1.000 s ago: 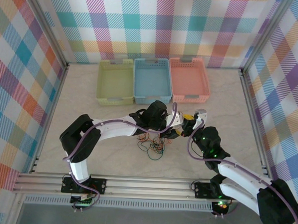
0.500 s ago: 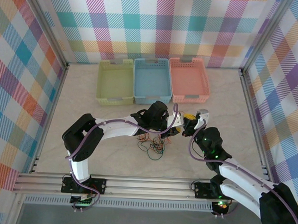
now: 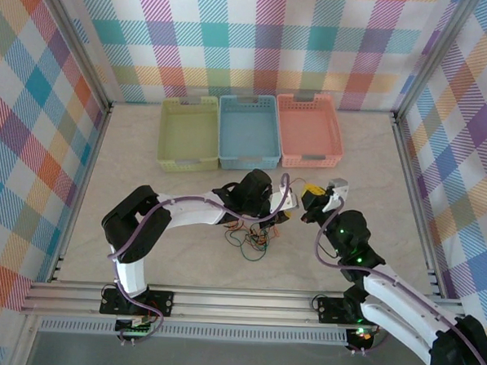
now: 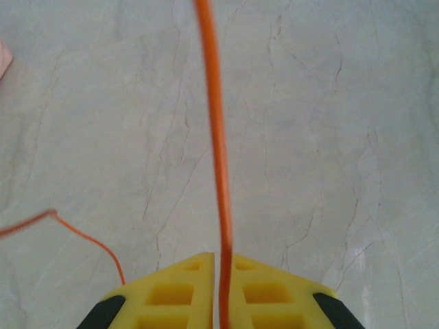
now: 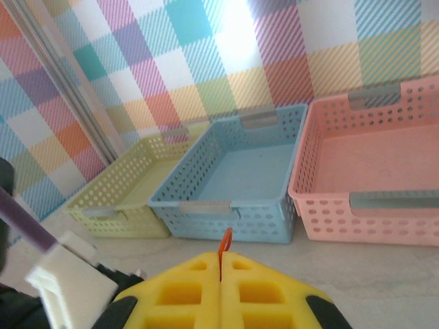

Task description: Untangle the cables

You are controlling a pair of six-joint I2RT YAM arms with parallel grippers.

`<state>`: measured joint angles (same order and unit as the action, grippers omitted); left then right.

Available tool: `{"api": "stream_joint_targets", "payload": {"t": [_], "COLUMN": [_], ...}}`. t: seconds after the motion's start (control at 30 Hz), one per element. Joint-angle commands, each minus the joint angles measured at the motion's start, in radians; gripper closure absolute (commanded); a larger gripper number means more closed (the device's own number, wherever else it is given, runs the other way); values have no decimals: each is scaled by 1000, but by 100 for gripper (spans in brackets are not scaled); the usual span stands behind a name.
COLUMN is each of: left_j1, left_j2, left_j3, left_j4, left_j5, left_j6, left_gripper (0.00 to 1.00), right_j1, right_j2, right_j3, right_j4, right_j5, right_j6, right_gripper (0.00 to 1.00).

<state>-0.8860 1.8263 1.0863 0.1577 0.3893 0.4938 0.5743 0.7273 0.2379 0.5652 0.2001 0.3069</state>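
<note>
Fig. The left arm (image 3: 195,210) and the right arm (image 3: 389,290) were each built of white tubular links joined by bulky black joint housings. A thick purple cable (image 3: 319,244) looped loosely along each arm down to a black base (image 3: 137,300). A small green light (image 3: 355,260) glowed on one black joint of the right arm. The left gripper (image 4: 221,259) and the right gripper (image 5: 221,256) each bore two bright yellow fingers (image 4: 180,291), moulded with rectangular recesses and edged in black at the outer corners.

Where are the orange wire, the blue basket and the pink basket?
orange wire (image 4: 218,157): left wrist view, middle of the straight strand.
blue basket (image 5: 255,171): right wrist view, its bare floor.
pink basket (image 3: 309,130): top view, its bare floor.
</note>
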Motion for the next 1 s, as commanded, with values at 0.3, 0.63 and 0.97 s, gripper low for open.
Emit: {"api": "stream_joint_targets", "payload": {"t": [0.3,0.63,0.97], "left_j1": [26,47,53], "left_j2": [-34,-55,-53], "left_j3": [-58,-87,-90], "left_j4": [69,90,92], "left_j5": [12,3,2], "left_j6": [-26,-52,-67], "left_gripper": [91,92,93], "right_j1": [-13,-17,-19], "right_j2": [-205,-327,-332], "right_j3": [11,32,160], "right_j4": [-70,-120,-221], "right_j5": [27,28,39], "right_j6": [30,54,91], "right_gripper": [100,100,100]}}
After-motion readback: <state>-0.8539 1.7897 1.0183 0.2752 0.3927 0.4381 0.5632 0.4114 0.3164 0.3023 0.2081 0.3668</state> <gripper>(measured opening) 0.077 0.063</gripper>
